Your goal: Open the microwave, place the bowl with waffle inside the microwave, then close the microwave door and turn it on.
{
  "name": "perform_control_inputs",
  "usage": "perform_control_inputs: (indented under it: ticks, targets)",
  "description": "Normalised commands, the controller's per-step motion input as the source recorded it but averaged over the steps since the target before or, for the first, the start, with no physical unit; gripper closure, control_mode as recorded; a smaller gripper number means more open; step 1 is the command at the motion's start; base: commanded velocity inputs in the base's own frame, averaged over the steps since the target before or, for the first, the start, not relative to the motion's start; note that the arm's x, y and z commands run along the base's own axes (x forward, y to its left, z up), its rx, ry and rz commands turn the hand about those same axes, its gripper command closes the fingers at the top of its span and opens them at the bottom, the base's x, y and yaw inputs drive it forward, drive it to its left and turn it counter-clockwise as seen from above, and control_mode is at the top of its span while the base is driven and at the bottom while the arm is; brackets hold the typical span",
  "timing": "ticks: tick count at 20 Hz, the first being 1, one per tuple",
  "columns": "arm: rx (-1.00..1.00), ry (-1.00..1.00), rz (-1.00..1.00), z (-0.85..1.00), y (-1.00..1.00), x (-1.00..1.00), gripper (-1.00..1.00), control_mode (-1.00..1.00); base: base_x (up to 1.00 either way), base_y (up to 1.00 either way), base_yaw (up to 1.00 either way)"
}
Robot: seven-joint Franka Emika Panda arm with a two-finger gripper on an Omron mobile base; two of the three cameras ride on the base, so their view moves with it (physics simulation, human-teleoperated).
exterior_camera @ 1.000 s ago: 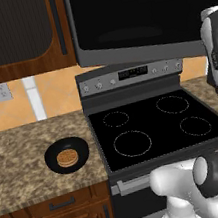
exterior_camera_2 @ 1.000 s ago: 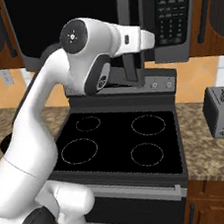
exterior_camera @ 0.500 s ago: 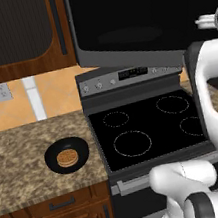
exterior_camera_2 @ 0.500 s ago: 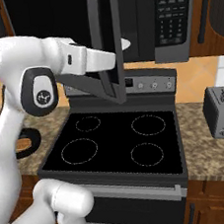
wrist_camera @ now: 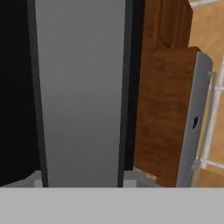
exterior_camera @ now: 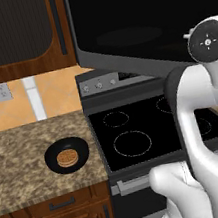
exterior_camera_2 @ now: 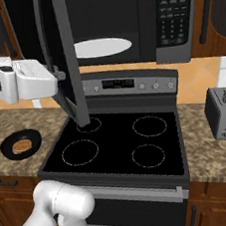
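One microwave door (exterior_camera_2: 67,60) hangs swung wide open at upper left of the right base view, my gripper (exterior_camera_2: 59,77) at its edge, whether the jaws are apart or clamped I cannot tell. Microwave (exterior_camera_2: 124,21) cavity is open at top center, white turntable (exterior_camera_2: 103,47) inside. Bowl (exterior_camera: 67,155) with waffle (exterior_camera: 67,157) in it sits on the granite counter (exterior_camera: 24,166), lower left of the left base view, beside the stove (exterior_camera: 150,129).

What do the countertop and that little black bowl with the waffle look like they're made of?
The countertop looks like polished granite: a speckled brown and grey pattern. The bowl looks like glazed ceramic or plastic, smooth plain black; the render leaves it open. The waffle is golden-brown and gridded.
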Motion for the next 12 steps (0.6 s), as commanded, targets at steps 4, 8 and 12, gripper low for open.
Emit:
perform_control_inputs:
  ticks: [4,8,12]
  targets:
    - [-0.03,0.0,0.0,-0.06,0.77,-0.83,1.0,-1.0,0.0,0.0,0.0]
    - [-0.06,0.0,0.0,-0.09,0.84,-0.69,1.0,-1.0,0.0,0.0,0.0]
    - [-0.03,0.0,0.0,-0.12,0.72,-0.27,1.0,-1.0,0.0,0.0,0.0]
